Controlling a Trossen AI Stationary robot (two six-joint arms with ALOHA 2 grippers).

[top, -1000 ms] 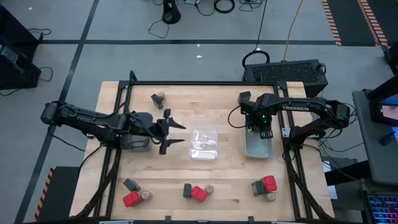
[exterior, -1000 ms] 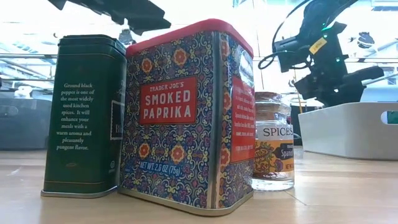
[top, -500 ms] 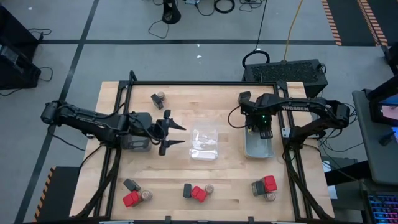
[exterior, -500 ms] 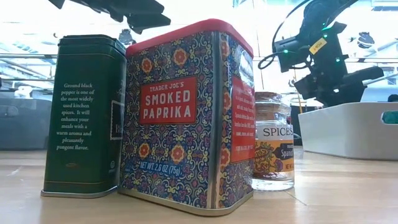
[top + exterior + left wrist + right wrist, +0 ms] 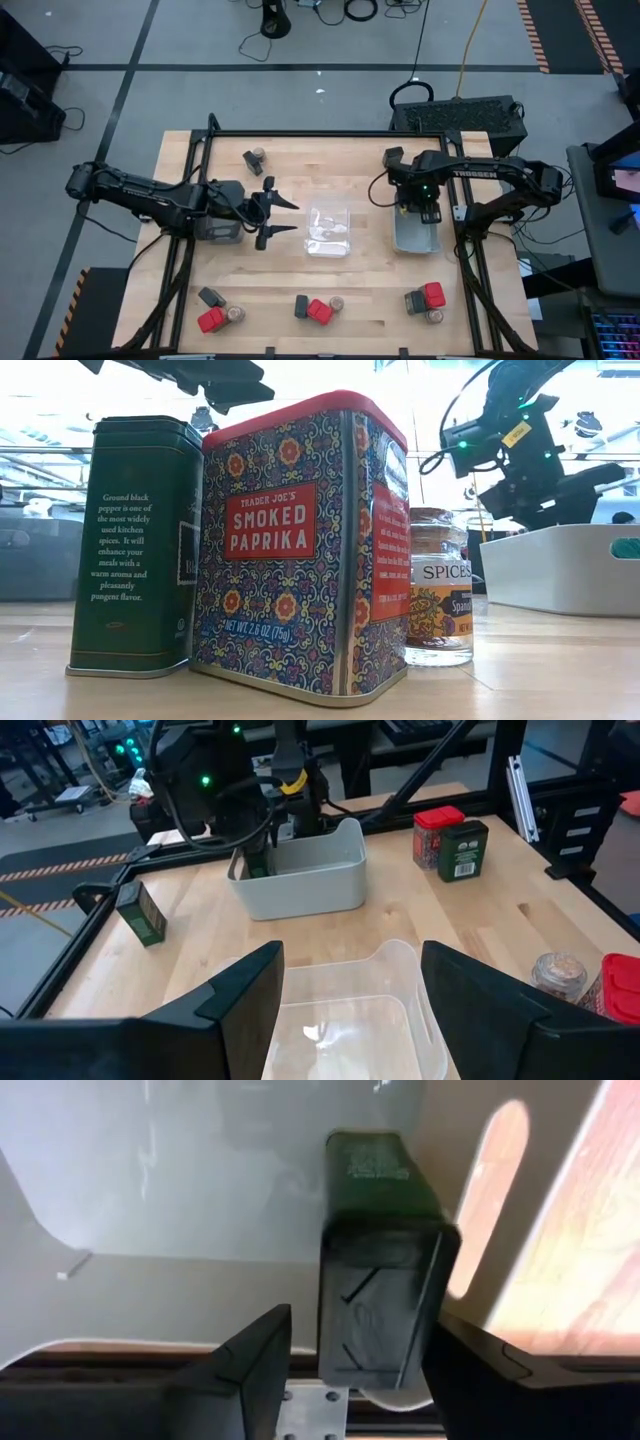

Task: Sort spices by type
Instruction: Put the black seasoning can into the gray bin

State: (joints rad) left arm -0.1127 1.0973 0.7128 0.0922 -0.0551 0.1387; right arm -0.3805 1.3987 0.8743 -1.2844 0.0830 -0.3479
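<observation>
We see the wooden table (image 5: 300, 285) carrying 3 trays at mid-depth: a grey tray (image 5: 418, 236) toward the right side, a clear tray (image 5: 328, 232) at the centre and another grey tray at the left, under the left arm.

The right arm reaches over the right grey tray, and the right gripper (image 5: 355, 1342) points down into it. A black box (image 5: 378, 1250) stands inside the tray, against its wall, between the 2 fingers. A gap shows on the left side of the box, so the fingers stand apart and do not grip it.

The left arm waits over the table's left half. The left gripper (image 5: 280, 215) sits just beside the clear tray, its fingers spread wide and holding nothing.

The remaining spices stand in groups. Along the near edge we count 3 groups, each with 1 red box (image 5: 211, 320), 1 black box and 1 round jar (image 5: 337, 303). Near the far edge, a further black box (image 5: 251, 159) stands beside a jar.

In the low view, the middle group's paprika tin (image 5: 300, 550) fills the foreground.
</observation>
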